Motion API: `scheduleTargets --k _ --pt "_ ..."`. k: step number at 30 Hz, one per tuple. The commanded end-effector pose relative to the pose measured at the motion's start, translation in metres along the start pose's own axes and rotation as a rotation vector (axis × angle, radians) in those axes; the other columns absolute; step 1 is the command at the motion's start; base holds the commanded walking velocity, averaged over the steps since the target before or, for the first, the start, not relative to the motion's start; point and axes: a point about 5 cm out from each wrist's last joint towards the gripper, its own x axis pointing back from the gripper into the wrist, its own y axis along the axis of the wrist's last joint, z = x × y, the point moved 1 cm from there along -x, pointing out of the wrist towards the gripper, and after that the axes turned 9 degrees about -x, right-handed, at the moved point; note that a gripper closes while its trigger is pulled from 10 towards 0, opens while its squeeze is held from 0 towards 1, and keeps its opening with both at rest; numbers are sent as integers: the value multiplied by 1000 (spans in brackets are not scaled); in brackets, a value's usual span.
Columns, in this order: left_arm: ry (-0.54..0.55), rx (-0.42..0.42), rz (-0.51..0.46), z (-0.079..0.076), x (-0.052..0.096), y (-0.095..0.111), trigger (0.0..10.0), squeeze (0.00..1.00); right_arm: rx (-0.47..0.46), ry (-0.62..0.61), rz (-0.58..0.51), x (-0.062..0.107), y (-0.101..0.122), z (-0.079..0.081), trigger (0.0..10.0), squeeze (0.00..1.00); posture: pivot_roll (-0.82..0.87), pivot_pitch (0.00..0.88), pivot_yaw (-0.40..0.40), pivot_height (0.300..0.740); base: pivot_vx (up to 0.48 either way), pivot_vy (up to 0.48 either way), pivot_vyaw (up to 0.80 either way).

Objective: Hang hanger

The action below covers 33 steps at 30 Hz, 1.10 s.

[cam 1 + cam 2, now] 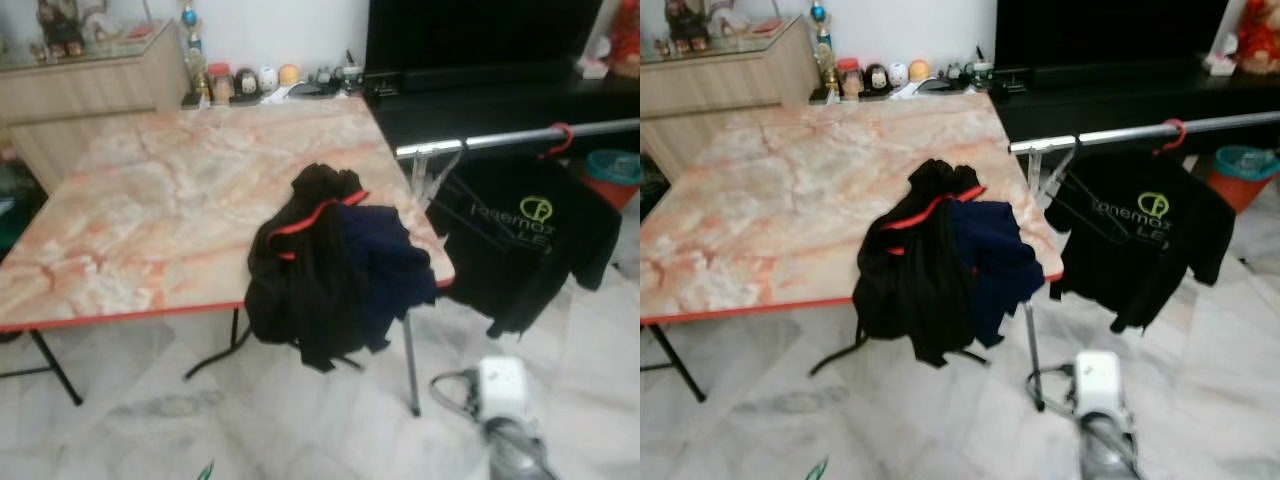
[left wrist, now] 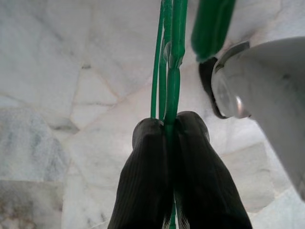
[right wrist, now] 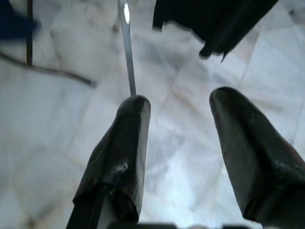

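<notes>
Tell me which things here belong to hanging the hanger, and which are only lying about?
For the job:
- thin green wire hanger, pinched in the shut left gripper
- silver metal clothes rail
- open right gripper, above the floor

Lying about:
- heap of black and navy clothes on the marble-patterned table
- black T-shirt hanging on the rail
- jars behind the table

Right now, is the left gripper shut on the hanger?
Shut: the left gripper has both black fingers pressed together on the green hanger wire.

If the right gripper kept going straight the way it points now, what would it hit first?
Probably the hanging black T-shirt: the open right gripper points more forward than down, towards it, with the table leg off to one side.
</notes>
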Motion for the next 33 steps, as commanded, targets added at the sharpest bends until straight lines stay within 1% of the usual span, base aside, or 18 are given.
scheduleTargets --k 1,2,5,8,10,12,14,17,18,19,22,26,28,30,33 --pt "-3 -8 -6 0 0 3 10000 0 33 -9 19 -2 -6 -6 10000 0 -197 0 34 740 0 -311 0" --pt "-1 -7 -8 0 0 3 10000 0 27 -14 24 -4 -10 -6 10000 0 -186 0 30 740 0 -311 0" --pt "2 -7 -9 1 0 3 10000 0 4 -11 -4 -7 -7 -4 10000 0 -196 0 34 740 0 -311 0" --pt "0 -13 -8 1 0 3 10000 0 16 4 -28 -8 -6 -2 10000 0 -200 0 36 740 0 -311 0" --pt "-2 -16 -8 1 0 3 10000 0 15 12 -26 -8 -8 -1 10000 0 -200 0 36 740 0 -311 0" --pt "-3 -16 -9 1 -1 3 10000 0 13 27 -17 -8 -11 1 10000 0 -201 0 36 740 0 -311 0" --pt "-3 -16 -9 1 -1 4 10000 0 29 53 6 -8 -19 6 10000 0 -208 0 34 740 0 -313 0" --pt "-5 -17 -10 1 -1 4 10000 0 25 52 45 -8 -31 6 10000 0 -210 0 34 740 0 -314 0" --pt "-5 -17 -11 0 -1 4 10000 0 -16 46 64 -7 -35 5 10000 0 -210 0 34 740 0 -311 0" --pt "-6 -16 -11 0 -1 4 10000 0 -93 30 99 -6 -43 2 10000 0 -212 0 35 740 0 -315 0" --pt "-7 -16 -14 0 -1 5 10000 0 -170 23 140 -3 -55 0 10000 0 -210 0 37 740 0 -312 0" --pt "-6 -17 -15 0 -1 5 10000 0 -154 53 153 0 -62 3 10000 0 -219 0 39 740 0 -311 0" --pt "-6 -20 -15 0 -1 5 10000 0 -208 16 218 5 -77 1 10000 0 -211 0 36 740 0 -309 0" --pt "-5 -19 -15 0 -1 4 10000 0 -240 -17 247 9 -85 0 10000 0 -204 0 35 740 0 -313 0" --pt "-5 -18 -16 0 -1 4 10000 0 -263 -11 233 9 -85 3 10000 0 -201 0 35 740 0 -312 0"
